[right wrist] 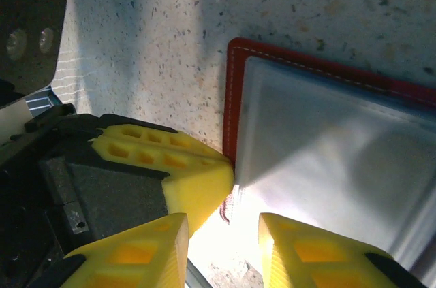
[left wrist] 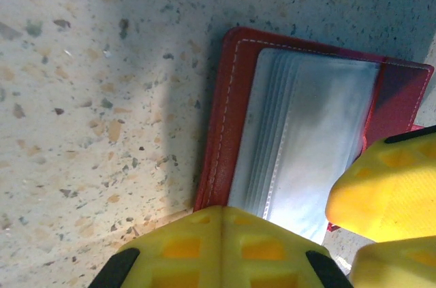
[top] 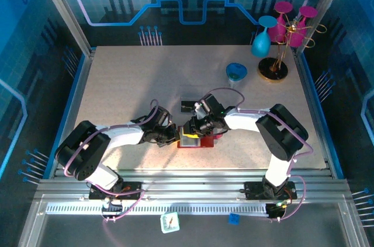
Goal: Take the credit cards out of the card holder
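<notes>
The red card holder (top: 203, 141) lies open on the table between my two grippers. Its red border (left wrist: 221, 124) frames pale pinkish-grey pockets (left wrist: 320, 131), and no card shows in them. My left gripper (left wrist: 230, 214) is shut, its yellow tips at the holder's left edge. My right gripper (right wrist: 223, 233) stands open, straddling the bright pocket edge (right wrist: 327, 158) of the card holder (right wrist: 231, 97). Its yellow fingers (left wrist: 385, 186) hang over the holder's left side. My grippers, left (top: 177, 137) and right (top: 191, 129), nearly touch. One black credit card (top: 188, 107) lies on the table just behind the holder.
A blue bowl (top: 236, 72) and a gold-based stand (top: 273, 70) hung with pink and blue glasses sit at the back right. The left gripper's fingers (right wrist: 184, 169) crowd the holder's corner beside my right gripper. The metal rail (top: 187, 191) runs along the near edge.
</notes>
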